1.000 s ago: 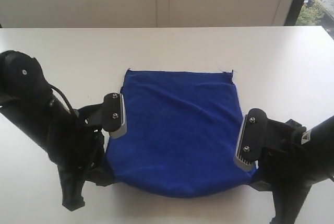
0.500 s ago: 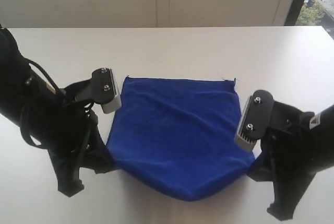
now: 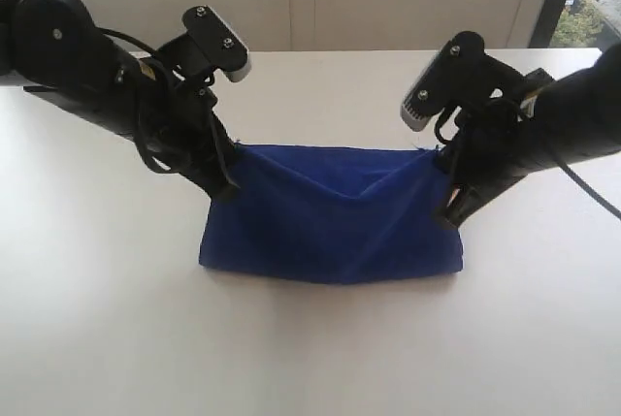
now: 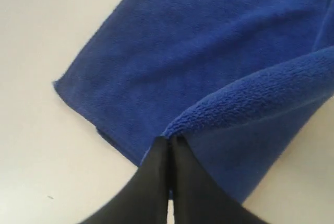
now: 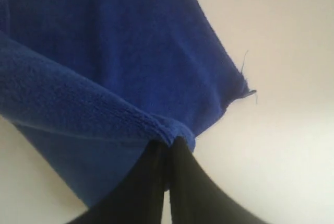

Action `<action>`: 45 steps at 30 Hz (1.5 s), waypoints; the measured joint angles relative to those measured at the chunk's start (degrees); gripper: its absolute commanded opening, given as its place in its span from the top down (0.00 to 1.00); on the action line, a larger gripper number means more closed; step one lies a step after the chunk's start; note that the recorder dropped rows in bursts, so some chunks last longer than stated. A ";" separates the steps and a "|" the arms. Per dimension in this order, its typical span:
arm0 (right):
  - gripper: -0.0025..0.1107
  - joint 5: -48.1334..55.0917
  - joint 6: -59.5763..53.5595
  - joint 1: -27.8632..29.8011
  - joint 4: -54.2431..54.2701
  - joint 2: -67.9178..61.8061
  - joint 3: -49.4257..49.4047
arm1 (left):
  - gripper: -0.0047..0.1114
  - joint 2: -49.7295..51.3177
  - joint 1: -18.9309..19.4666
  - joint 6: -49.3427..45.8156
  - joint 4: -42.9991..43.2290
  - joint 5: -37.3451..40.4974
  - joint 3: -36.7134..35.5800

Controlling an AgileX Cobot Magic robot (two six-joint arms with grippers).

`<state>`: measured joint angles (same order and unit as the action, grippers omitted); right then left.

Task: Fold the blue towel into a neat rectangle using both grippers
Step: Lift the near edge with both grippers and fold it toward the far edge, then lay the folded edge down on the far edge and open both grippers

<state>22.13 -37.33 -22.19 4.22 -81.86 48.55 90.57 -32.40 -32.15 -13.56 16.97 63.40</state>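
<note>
- The deep royal-blue microfibre towel (image 3: 330, 232) lies mid-way across the white worktop (image 3: 107, 319), with its upper layer raised at both ends and sagging between.
- Recommended: lower both corners level onto the towel's far hem, matching the edges before release.
- The left gripper (image 4: 168, 141) has its jaws pressed together, pinching one towel corner.
- The right gripper (image 5: 169, 141) is likewise clamped on the opposite corner.

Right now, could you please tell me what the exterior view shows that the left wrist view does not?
Exterior only: left arm, right arm, and the whole blue towel sagging between its two held corners. Left wrist only: close up, the left fingers shut on the towel's fleecy edge. Both: blue towel lying on the white table.
</note>
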 measured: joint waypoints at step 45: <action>0.98 -9.14 20.06 6.58 -1.09 -24.52 17.06 | 0.96 20.13 9.61 4.25 1.45 -3.36 15.76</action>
<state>12.99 -17.26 -15.60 3.14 -106.38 65.61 110.71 -22.78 -27.90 -12.11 13.61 79.16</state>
